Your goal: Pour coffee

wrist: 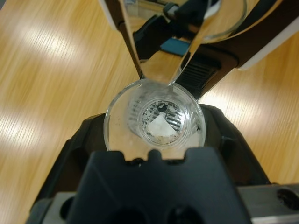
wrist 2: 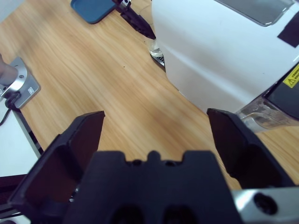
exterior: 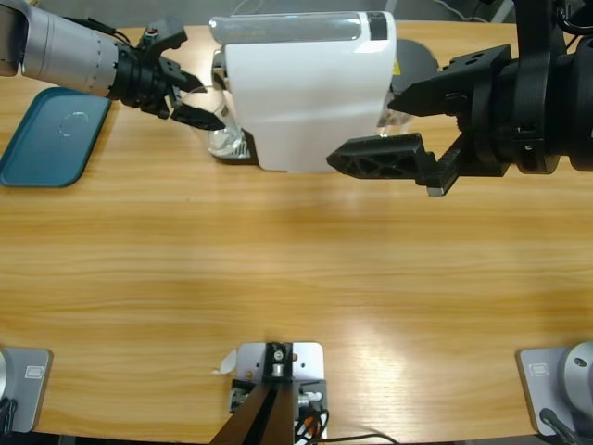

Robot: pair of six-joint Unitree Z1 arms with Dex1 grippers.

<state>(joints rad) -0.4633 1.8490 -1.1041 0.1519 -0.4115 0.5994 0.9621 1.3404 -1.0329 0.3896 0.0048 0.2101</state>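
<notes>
A white coffee machine [exterior: 306,93] stands at the table's far middle. At its left end a clear glass [wrist: 154,122] stands on the machine's drip grate. My left gripper [exterior: 206,100] reaches in from the upper left and is shut on that glass, one jaw on each side. The left wrist view looks straight down into the glass, and the grate and a white, three-cornered patch show at its bottom. The coffee is out of view. My right gripper [exterior: 363,130] hovers open at the machine's right end, holding nothing. From the right wrist view, the glass [wrist 2: 154,44] and the left jaws show beside the machine [wrist 2: 219,51].
A teal tray [exterior: 51,134] lies at the far left of the table. A clear water tank [wrist 2: 261,114] sits against the machine on the right gripper's side. Bare wooden tabletop [exterior: 296,278] stretches in front of the machine.
</notes>
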